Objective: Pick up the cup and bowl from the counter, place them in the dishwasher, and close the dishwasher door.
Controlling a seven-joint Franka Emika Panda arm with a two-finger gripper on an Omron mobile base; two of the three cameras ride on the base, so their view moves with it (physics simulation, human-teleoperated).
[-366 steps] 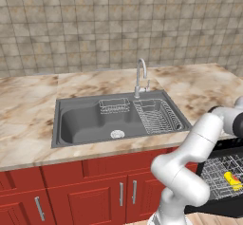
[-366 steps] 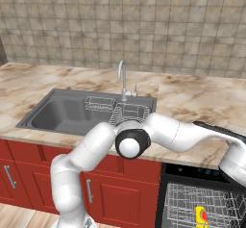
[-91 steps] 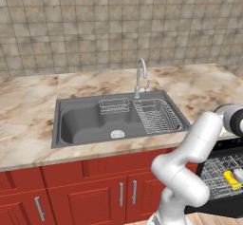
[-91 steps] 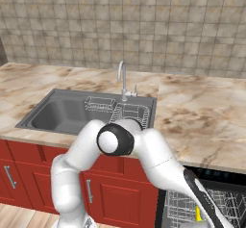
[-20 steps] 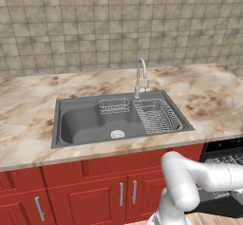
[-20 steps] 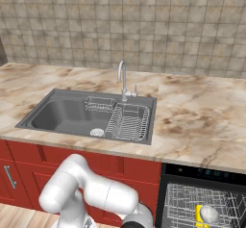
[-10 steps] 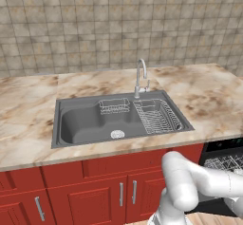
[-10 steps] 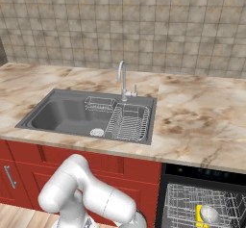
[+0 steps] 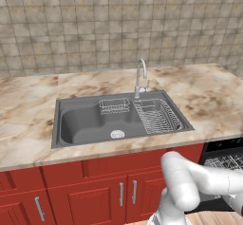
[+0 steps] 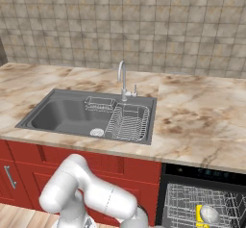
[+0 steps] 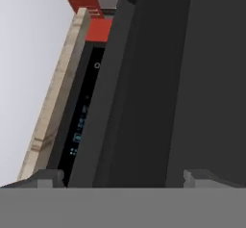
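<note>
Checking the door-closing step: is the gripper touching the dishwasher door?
Cannot tell. In the hand view the open gripper sits close against the dark dishwasher door, but neither contact nor a gap shows plainly.

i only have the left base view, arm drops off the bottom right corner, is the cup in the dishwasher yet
Observer: Yes. In the right base view the yellow cup sits in the white wire rack of the open dishwasher.
Operator: and the bowl
Observer: A pale round thing, probably the bowl, lies right beside the cup in the same rack.
Operator: where's the end effector
Observer: In the hand view the end effector is open, its fingertips spread before the black dishwasher door, which fills the view close up. I cannot tell if it touches.
</note>
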